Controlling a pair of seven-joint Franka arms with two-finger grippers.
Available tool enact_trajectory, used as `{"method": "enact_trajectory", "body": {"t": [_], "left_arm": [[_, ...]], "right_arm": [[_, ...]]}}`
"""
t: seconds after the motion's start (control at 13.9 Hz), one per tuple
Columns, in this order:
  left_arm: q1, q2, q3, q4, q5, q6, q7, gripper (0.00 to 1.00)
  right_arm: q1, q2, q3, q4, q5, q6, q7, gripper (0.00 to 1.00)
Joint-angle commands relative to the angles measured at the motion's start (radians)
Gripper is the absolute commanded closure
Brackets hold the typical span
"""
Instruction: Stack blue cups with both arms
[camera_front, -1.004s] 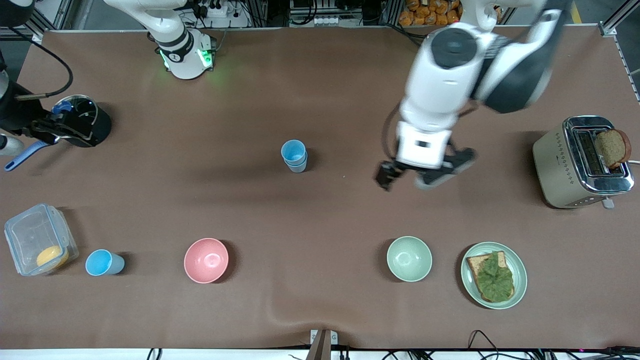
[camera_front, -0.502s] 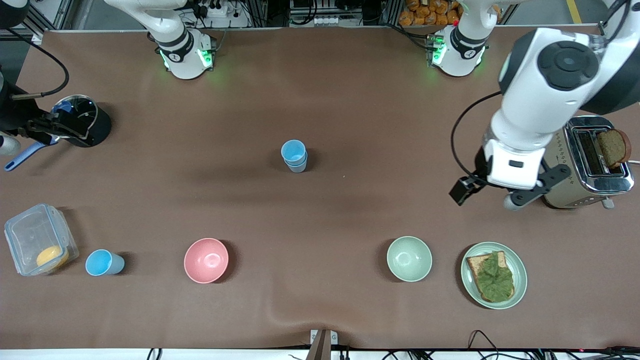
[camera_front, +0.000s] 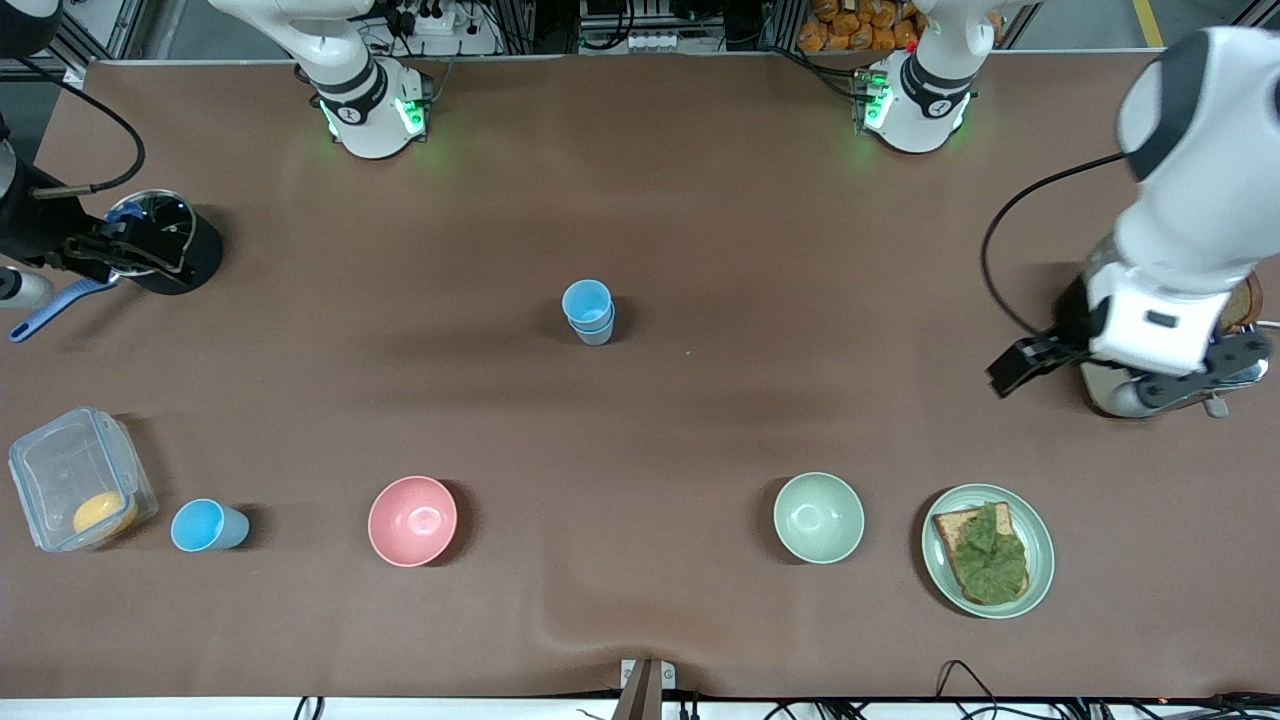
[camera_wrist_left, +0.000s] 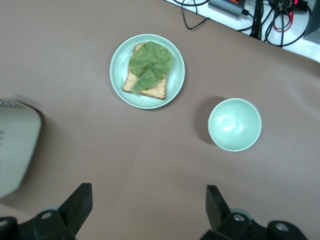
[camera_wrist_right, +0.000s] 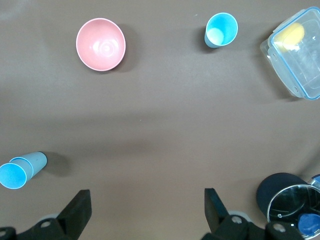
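Brown table (camera_front: 700, 200) carries upright stacked blue cups (camera_front: 588, 311), mouths upward.

The toaster (camera_front: 1115, 385) is largely covered by the left arm (camera_front: 1170, 260) in the front view, and only a blurred corner of it (camera_wrist_left: 15, 150) is seen at the left wrist view's edge. The right arm (camera_front: 20, 215) is cut off by the front view's edge. The black pot (camera_wrist_right: 290, 197) is cropped in the right wrist view.
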Motion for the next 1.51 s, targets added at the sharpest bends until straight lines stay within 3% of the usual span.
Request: {"method": "enact_trajectory", "body": {"t": [0.0, 0.29, 0.65, 1.43], "left_arm": [[-0.004, -0.057, 0.052, -0.02, -0.043, -0.044, 0.155, 0.0], [-0.08, -0.108, 0.234, -0.02, -0.138, -0.125, 0.359, 0.0], [-0.138, -0.142, 0.319, -0.019, -0.153, -0.173, 0.41, 0.0], [-0.185, -0.169, 0.336, -0.017, -0.155, -0.266, 0.418, 0.0]], "right_arm": [[-0.01, -0.011, 0.01, -0.008, -0.006, -0.009, -0.002, 0.0], [-0.009, -0.011, 0.012, -0.001, -0.006, -0.019, -0.002, 0.0], [-0.012, -0.011, 0.012, 0.001, -0.004, -0.021, -0.013, 0.0], [-0.016, -0.004, 0.007, 0.016, -0.004, -0.042, -0.014, 0.0]]}}
